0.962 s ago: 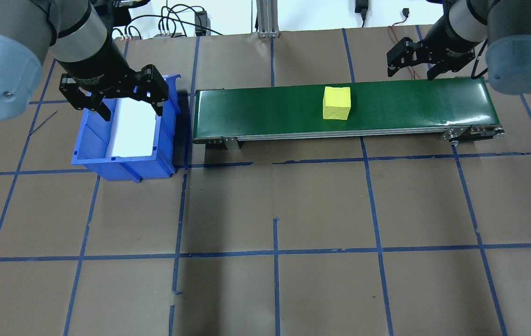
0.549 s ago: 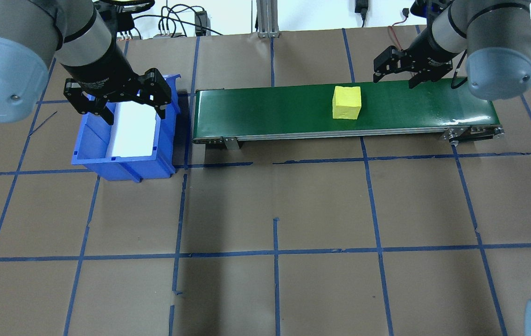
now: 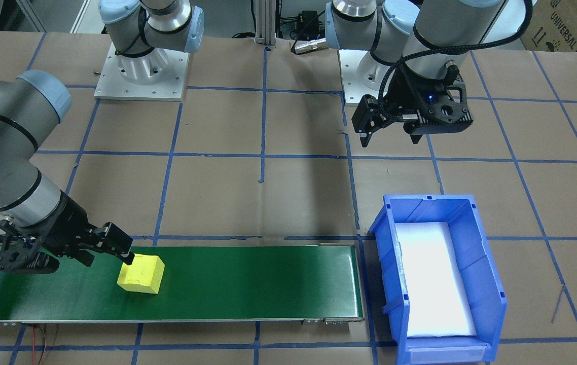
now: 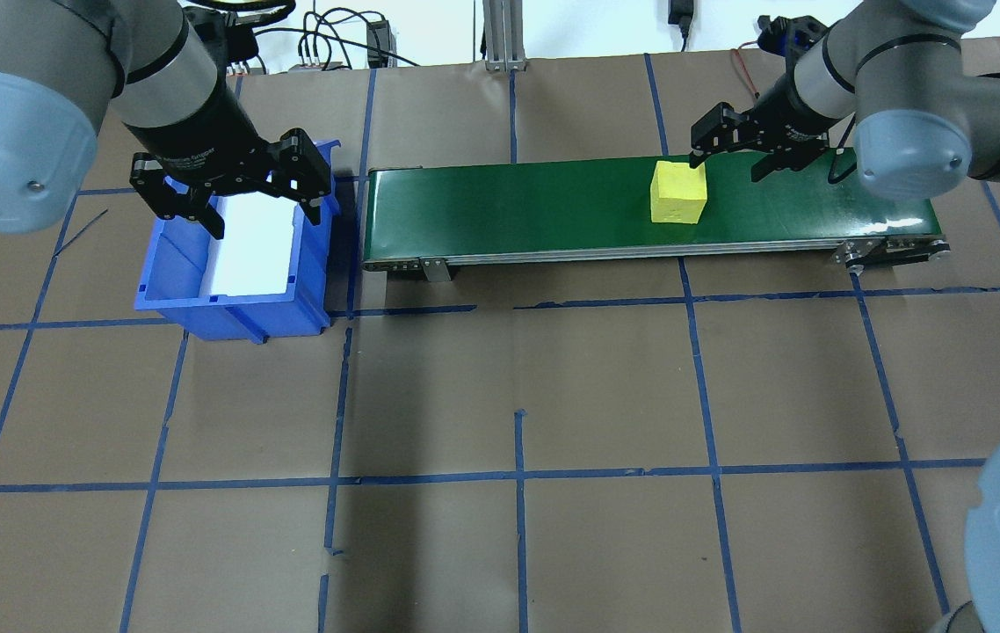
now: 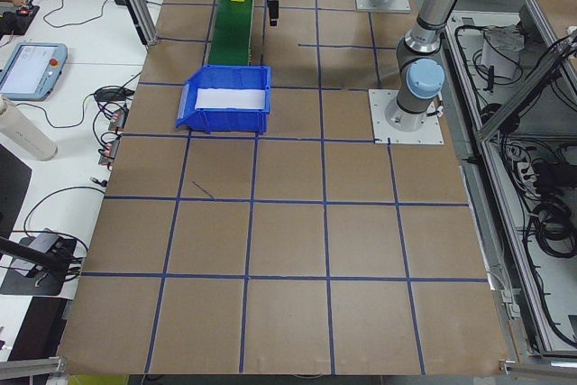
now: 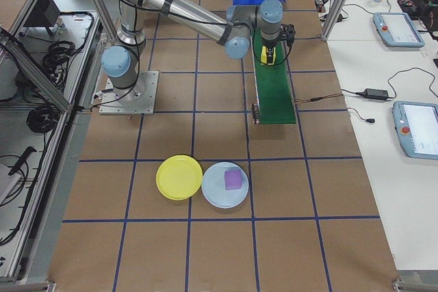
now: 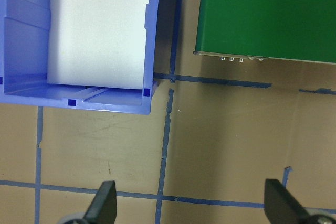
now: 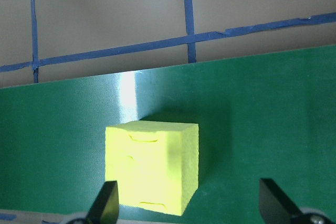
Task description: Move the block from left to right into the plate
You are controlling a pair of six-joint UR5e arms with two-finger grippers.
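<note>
The yellow plate [image 6: 179,177] lies on the table [image 6: 205,251], near the side camera, touching a pale blue plate [image 6: 225,184] with a purple block [image 6: 233,179] in it. Farther off, the yellow block [image 4: 678,192] sits on the green belt [image 4: 509,207], well apart from its plate. It looks like foam, so it is likely light and a bit squishy, with rough sides that should not slip. The right tool [image 4: 727,145] hangs just beside it, fingers spread apart and holding nothing. Two flat opposite sides look best to pinch, gently. Farthest away, the left tool [image 4: 232,180] hangs with fingers apart over the table beside the blue bin [image 4: 236,255].
</note>
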